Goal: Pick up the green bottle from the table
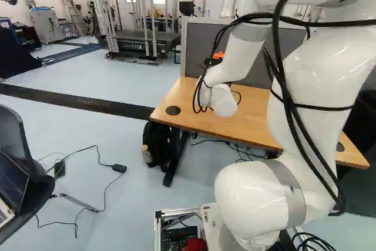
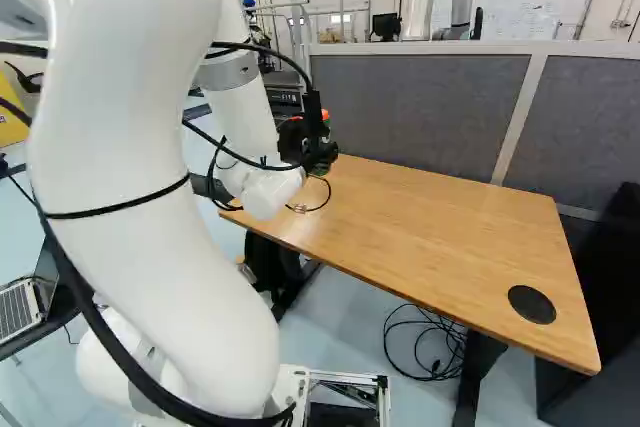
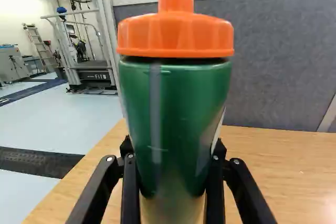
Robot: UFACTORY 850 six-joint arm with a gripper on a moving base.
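Where the far left part of the wooden table [image 2: 430, 232] lies, the green bottle [image 3: 176, 114] stands upright in the grasp of the black gripper [image 2: 313, 139], whose two fingers [image 3: 131, 182] press on it from opposite sides below its orange cap [image 3: 176, 32]. The bottle's foot is hidden, so I cannot tell whether it touches the tabletop. The white arm [image 2: 150, 177] rises from its lowest joint and reaches forward over the table's left end, with black cables looped along it. A grey divider [image 2: 410, 102] runs along the table's far side. One round black cover [image 1: 173, 110] is set in the tabletop near its left end, another [image 2: 531, 304] toward the right end. Under the left part, a black backpack [image 1: 157, 142] sits on the floor with a small tan bottle [image 1: 147, 154] at its side; farther right, loose black cables [image 2: 435, 342] lie coiled beneath the table. At the near left are a dark chair [image 1: 22, 136] and an open laptop [image 1: 12, 183]. A long black strip [image 1: 76, 102] crosses the floor on the left, and well beyond it are a treadmill [image 1: 138, 45] and a ladder [image 1: 73, 11].
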